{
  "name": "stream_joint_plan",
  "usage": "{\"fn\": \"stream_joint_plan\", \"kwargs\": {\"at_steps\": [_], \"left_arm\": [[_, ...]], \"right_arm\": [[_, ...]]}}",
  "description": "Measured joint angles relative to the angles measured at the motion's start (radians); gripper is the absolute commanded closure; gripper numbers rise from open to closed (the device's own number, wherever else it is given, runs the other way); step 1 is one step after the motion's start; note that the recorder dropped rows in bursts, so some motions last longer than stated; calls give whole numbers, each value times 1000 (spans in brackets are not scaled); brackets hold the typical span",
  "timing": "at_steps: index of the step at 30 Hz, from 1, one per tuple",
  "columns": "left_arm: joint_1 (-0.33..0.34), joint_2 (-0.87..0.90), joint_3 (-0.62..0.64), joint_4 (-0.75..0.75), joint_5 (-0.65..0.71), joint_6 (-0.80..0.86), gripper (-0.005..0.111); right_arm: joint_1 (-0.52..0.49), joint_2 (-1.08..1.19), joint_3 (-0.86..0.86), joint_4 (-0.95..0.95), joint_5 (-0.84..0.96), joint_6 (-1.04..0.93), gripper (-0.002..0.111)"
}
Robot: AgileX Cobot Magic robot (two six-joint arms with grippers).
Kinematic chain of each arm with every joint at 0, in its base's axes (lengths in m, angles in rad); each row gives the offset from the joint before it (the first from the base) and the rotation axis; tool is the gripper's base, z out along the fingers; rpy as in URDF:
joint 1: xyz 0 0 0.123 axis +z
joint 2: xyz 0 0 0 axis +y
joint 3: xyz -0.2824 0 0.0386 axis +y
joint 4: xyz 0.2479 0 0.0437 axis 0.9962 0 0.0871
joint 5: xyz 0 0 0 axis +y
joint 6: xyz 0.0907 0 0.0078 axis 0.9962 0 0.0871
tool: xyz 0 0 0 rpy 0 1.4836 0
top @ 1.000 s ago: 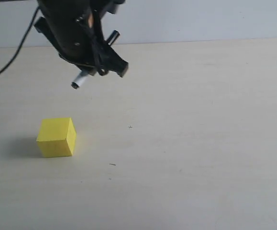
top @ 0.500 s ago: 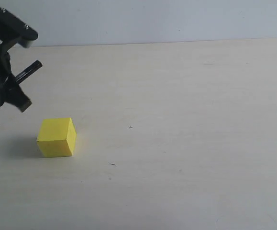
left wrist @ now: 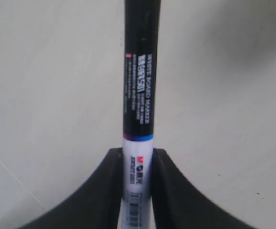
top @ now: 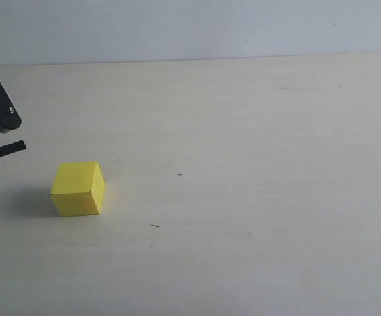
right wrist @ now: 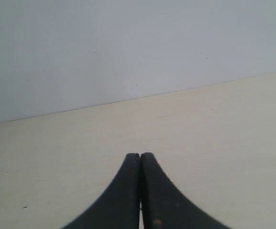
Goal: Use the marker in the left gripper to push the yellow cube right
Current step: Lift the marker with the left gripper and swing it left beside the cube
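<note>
A yellow cube (top: 77,188) sits flat on a pale table (top: 256,164), in the exterior view's lower left part, with a soft shadow on its left side. Nothing touches the cube.

Left of the cube and a little farther back, the black end of a marker (top: 2,151) pokes in from the picture's edge. It lies nearly level and points right, towards the cube's side of the table. There is a clear gap between the marker's end and the cube. Whether the marker is low enough to meet the cube's left face cannot be told from this view.

The left tool (left wrist: 137,162) is clamped on the marker's white barrel, as the left wrist view shows, with the black printed part running out ahead of the two fingers. Only a corner of this tool shows in the exterior view, above the marker and left of the cube.

The right tool (right wrist: 140,160) has its fingers pressed together with nothing between them. It faces bare table and a grey wall, and the cube is not in its view.

Judged from this, the marker is held and placed on the correct side of the cube, but the push has not begun. What remains is to line the marker's end up with the cube's left face, make contact, and slide the cube right across the open table beyond it.
</note>
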State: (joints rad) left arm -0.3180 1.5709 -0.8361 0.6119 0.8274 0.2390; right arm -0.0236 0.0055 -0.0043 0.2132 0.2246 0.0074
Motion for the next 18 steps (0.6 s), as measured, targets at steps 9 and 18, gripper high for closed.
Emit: {"fn": "stream_joint_plan", "kwargs": {"at_steps": [9, 18], "left_arm": [[59, 83, 30, -72, -149, 410, 107], [258, 83, 41, -413, -205, 963, 107]], "right_arm": [[0, 0, 0, 0, 0, 0, 108], [0, 0, 0, 0, 0, 0, 108]]}}
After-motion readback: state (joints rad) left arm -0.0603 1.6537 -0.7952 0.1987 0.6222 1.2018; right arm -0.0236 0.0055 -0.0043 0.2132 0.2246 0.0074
